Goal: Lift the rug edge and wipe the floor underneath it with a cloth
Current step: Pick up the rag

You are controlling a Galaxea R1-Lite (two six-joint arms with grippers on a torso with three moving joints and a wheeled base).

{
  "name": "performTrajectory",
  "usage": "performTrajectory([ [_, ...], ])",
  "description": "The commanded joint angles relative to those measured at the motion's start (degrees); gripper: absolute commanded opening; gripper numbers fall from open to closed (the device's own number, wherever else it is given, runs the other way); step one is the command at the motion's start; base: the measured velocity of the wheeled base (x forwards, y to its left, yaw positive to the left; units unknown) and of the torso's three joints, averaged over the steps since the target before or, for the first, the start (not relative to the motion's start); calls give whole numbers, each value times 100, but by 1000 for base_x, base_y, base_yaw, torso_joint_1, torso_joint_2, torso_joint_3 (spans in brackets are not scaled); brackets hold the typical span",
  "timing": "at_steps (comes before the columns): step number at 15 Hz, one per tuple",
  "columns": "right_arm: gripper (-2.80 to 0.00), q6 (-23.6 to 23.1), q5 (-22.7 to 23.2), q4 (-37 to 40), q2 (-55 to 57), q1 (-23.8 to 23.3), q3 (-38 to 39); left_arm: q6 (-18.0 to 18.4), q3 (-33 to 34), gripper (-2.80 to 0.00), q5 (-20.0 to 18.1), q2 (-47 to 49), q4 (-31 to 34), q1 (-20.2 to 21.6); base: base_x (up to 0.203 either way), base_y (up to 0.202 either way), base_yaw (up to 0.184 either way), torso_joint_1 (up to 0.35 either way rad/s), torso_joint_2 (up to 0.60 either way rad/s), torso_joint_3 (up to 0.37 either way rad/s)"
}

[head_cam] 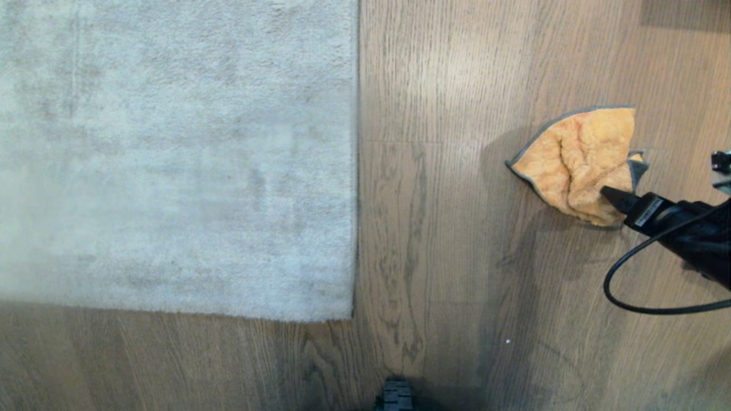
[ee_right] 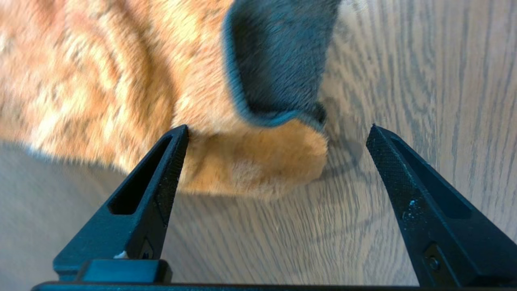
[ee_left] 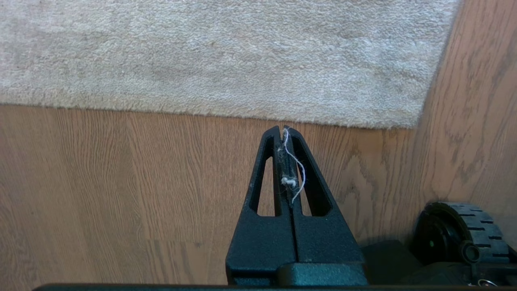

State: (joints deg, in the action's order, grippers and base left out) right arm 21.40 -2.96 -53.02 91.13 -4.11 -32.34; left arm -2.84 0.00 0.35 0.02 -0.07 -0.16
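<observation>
You're looking down on brown wood-grain floor (head_cam: pixel 457 257), its planks streaked with dark grain and matte in finish. A soft pale patch of light lies on the planks toward the far end of the floor, and a darker shaded band runs along them nearer you.

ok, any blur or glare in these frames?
Head view: soft glare on the floor, dark shadow beside the cloth. Right wrist view: cloth smeared, open right gripper sharp. Left wrist view: crisp, evenly lit rug edge.
</observation>
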Motion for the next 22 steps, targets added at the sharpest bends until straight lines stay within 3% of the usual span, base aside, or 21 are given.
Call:
performTrajectory([
  [1,0,211,-53,-128,142,29,-105,-6,0,-280,5,-2,-1,-2,0,0,0,0,0,0],
  [8,0,374,-65,-420,263,461,-132,-6,0,-280,0,-2,-1,-2,0,0,0,0,0,0],
  [13,0,374,-91,-639,468,490,-117,-6,0,-280,0,-2,-1,-2,0,0,0,0,0,0],
  [18,0,347,-548,-1141,871,595,-299,-6,0,-280,9,-2,-1,-2,0,0,0,0,0,0],
  [22,0,338,-566,-1150,880,639,-308,-6,0,-280,0,-2,-1,-2,0,0,0,0,0,0],
])
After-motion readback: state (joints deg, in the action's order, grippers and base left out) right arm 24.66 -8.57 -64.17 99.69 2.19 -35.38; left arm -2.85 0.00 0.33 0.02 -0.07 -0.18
